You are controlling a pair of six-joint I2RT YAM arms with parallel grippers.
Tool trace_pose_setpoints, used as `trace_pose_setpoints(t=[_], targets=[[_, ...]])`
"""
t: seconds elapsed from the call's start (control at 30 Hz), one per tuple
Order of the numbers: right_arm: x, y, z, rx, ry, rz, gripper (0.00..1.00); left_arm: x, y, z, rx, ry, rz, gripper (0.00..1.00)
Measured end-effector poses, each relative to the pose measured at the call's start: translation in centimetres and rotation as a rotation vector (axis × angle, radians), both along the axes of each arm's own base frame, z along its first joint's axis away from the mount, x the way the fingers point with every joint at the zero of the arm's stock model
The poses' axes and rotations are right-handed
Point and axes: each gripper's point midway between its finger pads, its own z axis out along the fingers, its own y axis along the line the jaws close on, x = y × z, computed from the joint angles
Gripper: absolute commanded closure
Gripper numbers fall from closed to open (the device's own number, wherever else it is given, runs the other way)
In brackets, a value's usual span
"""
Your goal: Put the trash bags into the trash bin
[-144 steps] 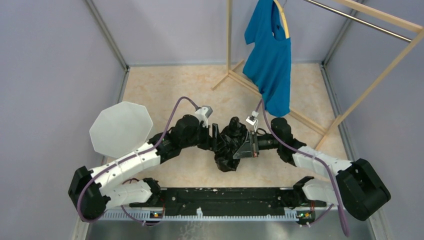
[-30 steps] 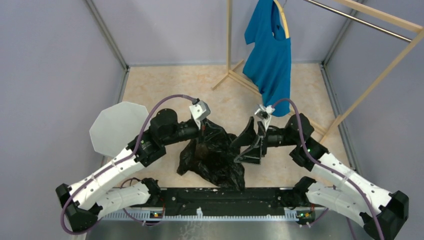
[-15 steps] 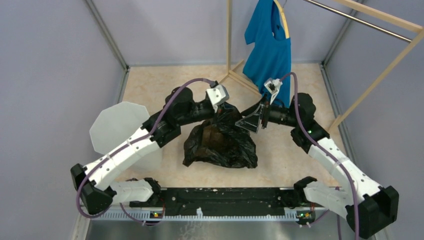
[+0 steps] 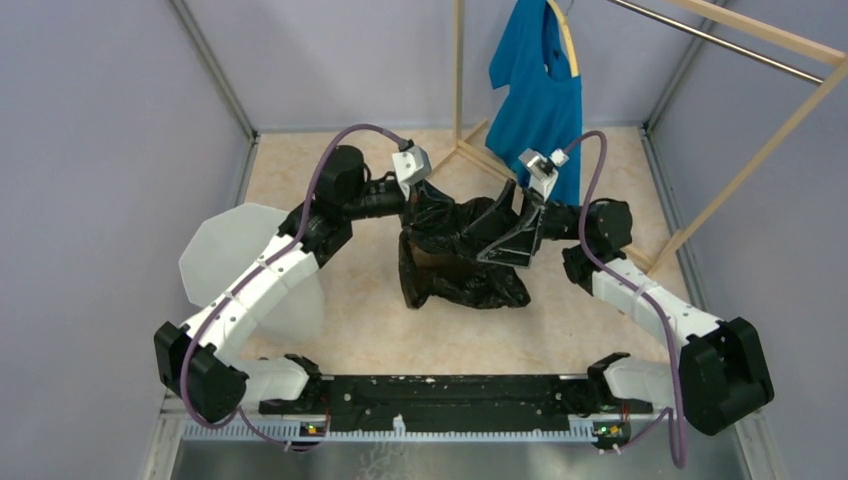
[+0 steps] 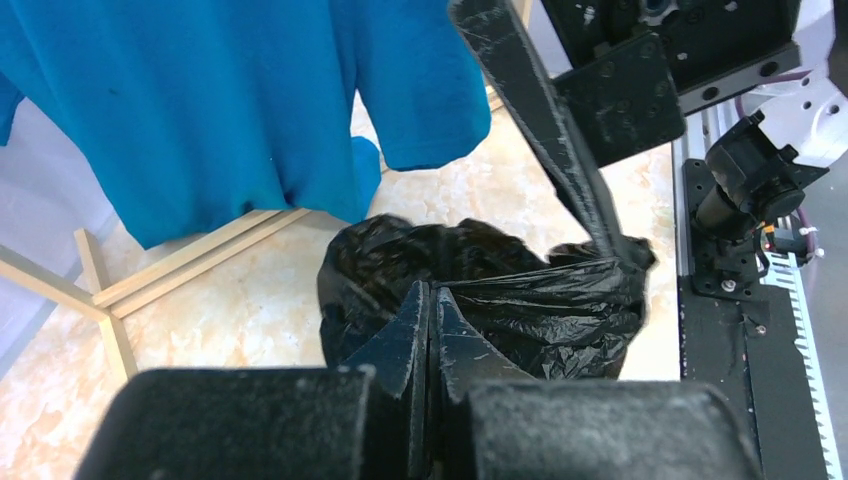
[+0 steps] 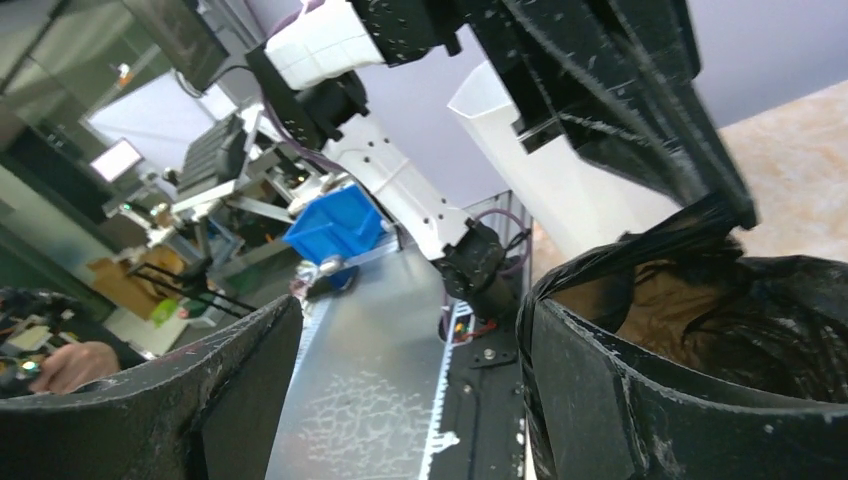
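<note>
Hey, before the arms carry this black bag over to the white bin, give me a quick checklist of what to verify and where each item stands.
1. Left gripper clamped on the trash bag rim: ok.
2. Right gripper gripping the bag: not ok; jaws stand apart, one finger hooked inside the mouth.
3. Bag mouth open: ok, the brownish inside shows.
4. Bag lifted off the table: cannot tell.
5. Trash bin upright, opening up: ok, though the left arm partly hides it.
6. Blue T-shirt clear of the right arm: cannot tell; they look close from above.
</note>
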Motion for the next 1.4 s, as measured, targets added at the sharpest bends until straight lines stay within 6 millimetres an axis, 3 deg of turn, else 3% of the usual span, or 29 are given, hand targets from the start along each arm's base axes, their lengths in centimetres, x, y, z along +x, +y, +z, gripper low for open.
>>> trace_pose_setpoints(t=[0.1,0.2,0.33,0.53,0.6,0.77,0.83,0.97,1.03,1.17,1.27,1.4], targets=[[-0.6,-0.2,-0.1,0.018,0.033,0.013,0.32,0.3,0.0,0.2,-0.012,0.002,0.014,1.00],[0.9,0.2,-1.0,-0.006,0.099,-0.044,0.42,0.7,0.2,0.2,-0.025,0.003,0.037,1.00],[4.0,1.2,-3.2,-0.099,0.176,-0.183,0.44,0.7,0.6,-0.3,-0.031,0.020,0.058,1.00],[4.3,3.1,-5.1,-0.151,0.172,-0.152,0.54,0.5,0.5,0.0,-0.052,0.033,0.051,1.00],[3.8,4.0,-5.8,-0.166,0.178,-0.121,0.63,0.5,0.5,0.1,-0.057,0.035,0.049,1.00],[4.0,5.0,-7.0,-0.204,0.181,-0.150,1.00,0.3,0.4,0.2,-0.064,0.050,0.042,1.00],[5.4,4.9,-7.5,-0.239,0.188,-0.231,1.00,0.3,0.4,0.2,-0.066,0.055,0.044,0.99],[8.3,2.8,-8.4,-0.314,0.223,-0.454,1.00,1.0,0.6,0.2,-0.069,0.070,0.095,0.25],[10.1,0.3,-8.6,-0.338,0.255,-0.589,1.00,2.1,1.0,-0.1,-0.070,0.111,0.171,0.04],[13.0,-4.3,-9.5,-0.366,0.319,-0.791,1.00,5.2,1.8,-0.6,-0.049,0.195,0.348,0.01],[13.7,-6.9,-12.3,-0.425,0.400,-0.884,1.00,7.2,3.0,-1.9,-0.042,0.299,0.507,0.01],[13.3,-9.6,-16.4,-0.522,0.505,-0.964,1.00,6.5,4.5,-5.9,-0.010,0.472,0.610,0.01]])
